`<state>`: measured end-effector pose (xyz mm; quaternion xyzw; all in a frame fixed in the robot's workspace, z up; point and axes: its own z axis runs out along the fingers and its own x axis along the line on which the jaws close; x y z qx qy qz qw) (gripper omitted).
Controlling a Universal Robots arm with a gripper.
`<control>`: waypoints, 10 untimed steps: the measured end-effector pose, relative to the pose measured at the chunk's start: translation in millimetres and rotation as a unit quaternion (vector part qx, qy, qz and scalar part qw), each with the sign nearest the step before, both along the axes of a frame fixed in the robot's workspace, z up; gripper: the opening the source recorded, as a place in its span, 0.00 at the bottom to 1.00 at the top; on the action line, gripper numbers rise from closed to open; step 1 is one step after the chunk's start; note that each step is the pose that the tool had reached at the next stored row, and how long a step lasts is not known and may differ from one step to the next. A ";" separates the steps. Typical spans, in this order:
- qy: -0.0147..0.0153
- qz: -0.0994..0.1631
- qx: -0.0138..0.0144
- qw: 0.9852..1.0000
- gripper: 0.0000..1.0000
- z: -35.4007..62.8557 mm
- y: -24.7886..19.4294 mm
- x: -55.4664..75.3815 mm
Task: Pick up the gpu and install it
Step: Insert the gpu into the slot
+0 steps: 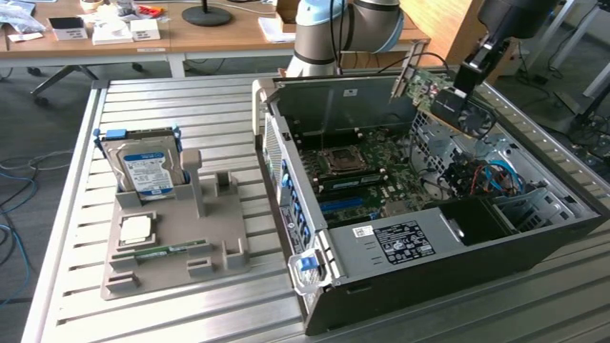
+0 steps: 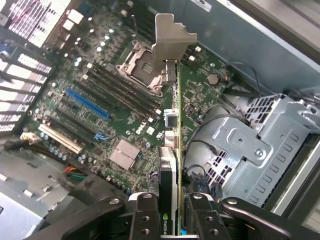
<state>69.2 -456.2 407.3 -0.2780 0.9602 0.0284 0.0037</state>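
Presently the arm reaches down from the far right of the exterior view, its black tool (image 1: 467,86) pointing almost straight down over the far right part of the open computer case (image 1: 429,286). The tool (image 2: 172,217) is clamped on the gpu (image 1: 441,93), one finger against each flat face, and the card hangs in the air above the motherboard (image 1: 367,164). From the wrist, the gpu (image 2: 169,170) runs edge-on away from the fingers (image 2: 145,215): a thin green board with a black cooler face and a bent silver metal bracket at its far end. Beneath it lies the green motherboard (image 2: 100,75) with a square metal processor socket (image 2: 142,65), a long blue slot (image 2: 87,103) and a ribbed silver heatsink (image 2: 124,152). A perforated grey metal drive cage (image 2: 250,145) stands just beside the card, black cables looping between them. On the exterior view's left, well apart from the case, a grey plastic holder (image 1: 171,282) on the slatted metal counter (image 1: 162,107) carries an upright silver hard drive (image 1: 145,170) and a slim green memory stick (image 1: 170,250) lying flat
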 end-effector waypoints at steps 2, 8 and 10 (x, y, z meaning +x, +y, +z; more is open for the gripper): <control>0.000 0.011 0.000 1.000 0.27 0.0 0.0 0.0; 0.000 0.043 0.000 0.999 0.27 -0.1 0.0 0.0; 0.000 0.054 0.000 0.999 0.27 -0.1 0.0 -0.1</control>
